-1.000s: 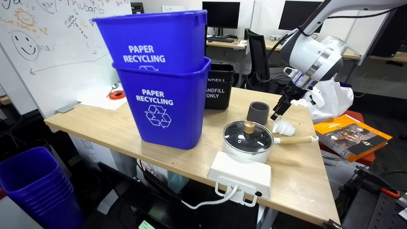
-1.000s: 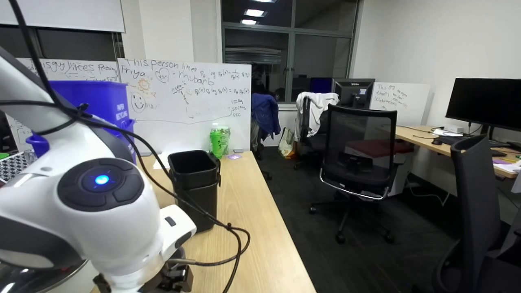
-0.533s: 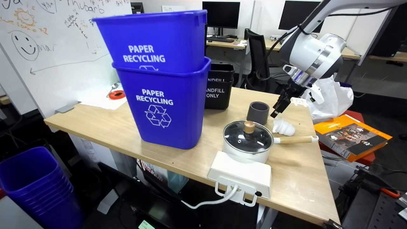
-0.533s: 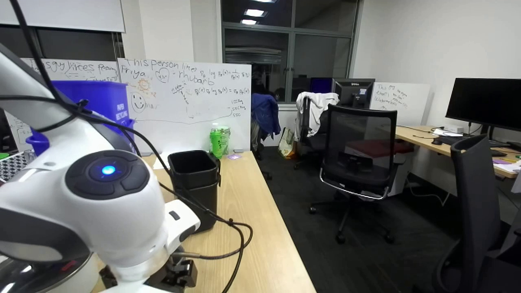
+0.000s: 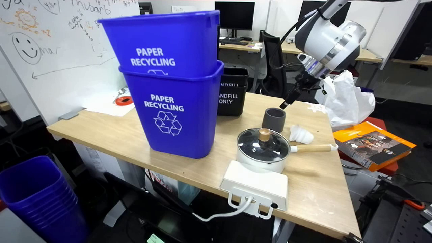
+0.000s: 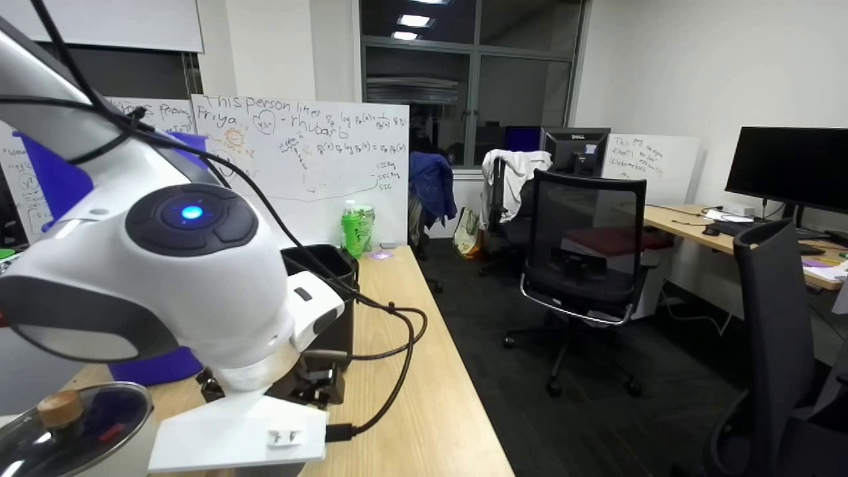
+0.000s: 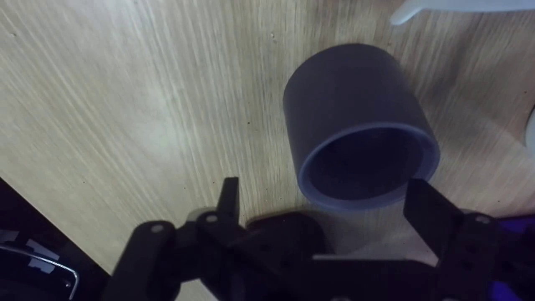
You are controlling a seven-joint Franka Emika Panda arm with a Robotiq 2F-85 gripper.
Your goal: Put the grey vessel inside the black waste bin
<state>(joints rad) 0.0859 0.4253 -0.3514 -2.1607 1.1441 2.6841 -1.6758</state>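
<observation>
The grey vessel (image 5: 273, 122) stands upright on the table in an exterior view, open end up. It fills the middle of the wrist view (image 7: 347, 92), its mouth towards my jaws. My gripper (image 5: 282, 106) is raised just above and beside the vessel's rim. In the wrist view my gripper (image 7: 324, 181) is open and holds nothing; the right fingertip overlaps the rim in the picture, and I cannot tell whether it touches. The black waste bin (image 5: 233, 98) stands farther back, partly behind the blue bins; it also shows behind the arm (image 6: 348, 268). In that view my fingertips are hidden.
Stacked blue paper recycling bins (image 5: 179, 111) stand tall left of the vessel. A lidded white pot (image 5: 261, 163) with a wooden handle is in front. A crumpled white object (image 5: 301, 134) lies right of the vessel. A white box (image 5: 256, 184) sits at the table edge. Cables (image 6: 404, 358) hang from the arm.
My gripper has risen and moved left in an exterior view, from beside the crumpled white object to above the grey vessel's rim. The vessel and the bins have not moved.
</observation>
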